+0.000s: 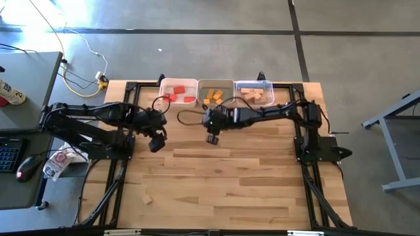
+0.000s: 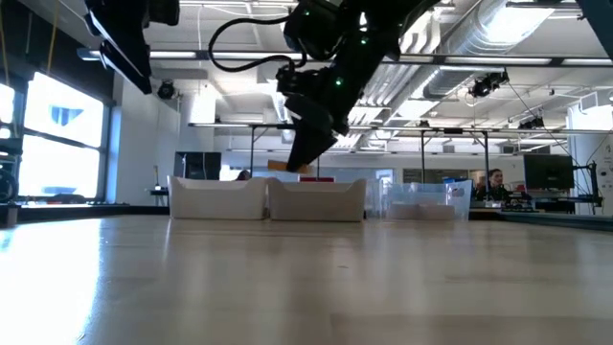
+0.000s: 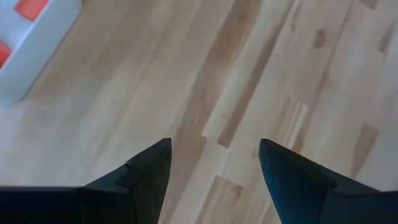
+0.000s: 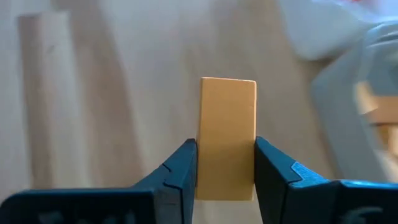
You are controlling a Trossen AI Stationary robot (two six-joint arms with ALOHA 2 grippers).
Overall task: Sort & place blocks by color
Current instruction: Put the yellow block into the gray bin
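Right gripper (image 4: 225, 163) fingers clamped, left gripper (image 3: 214, 163) fingers apart

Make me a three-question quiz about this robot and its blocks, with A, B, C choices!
1. Where is the right gripper?
A. Above the table, in front of the middle bin
B. Inside the clear bin
C. Off the table

2. What colour is the rectangular wooden block it holds?
A. Red
B. Orange-yellow
C. Blue

3. How are the fingers of the left gripper?
A. Shut on a block
B. Open and empty
C. Holding a bin

Answers:
1 A: the high view shows it over bare wood near the middle white plastic bin.
2 B: the right wrist view shows an orange-yellow bar clamped between the fingers.
3 B: the left wrist view shows only table between them.
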